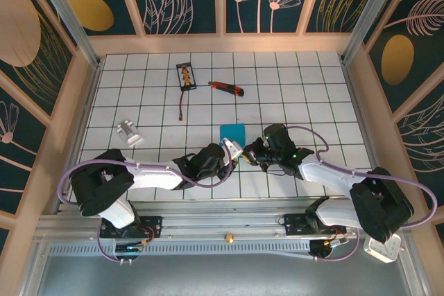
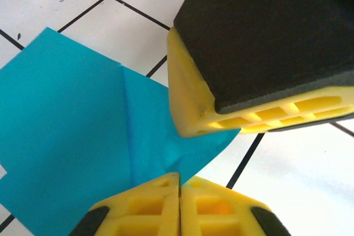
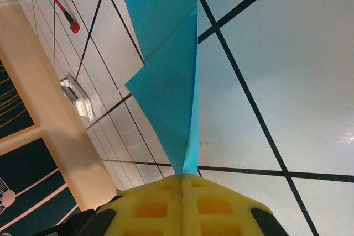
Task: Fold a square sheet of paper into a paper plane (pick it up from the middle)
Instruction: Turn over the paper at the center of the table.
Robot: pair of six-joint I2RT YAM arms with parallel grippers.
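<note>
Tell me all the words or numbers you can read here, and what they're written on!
No text here can be read.
Black card pack: it has a small orange picture, and any print on it is too small to read.
Red-and-black knife: any label is too small to tell.
Blue paper: plain, with no writing on it.

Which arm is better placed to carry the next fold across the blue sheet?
Left, probably. The right gripper is shut on a flap of the square sheet of paper that seems raised, but is about to let go. The left gripper pinches the sheet's near corner and looks better suited to carrying it over.
</note>
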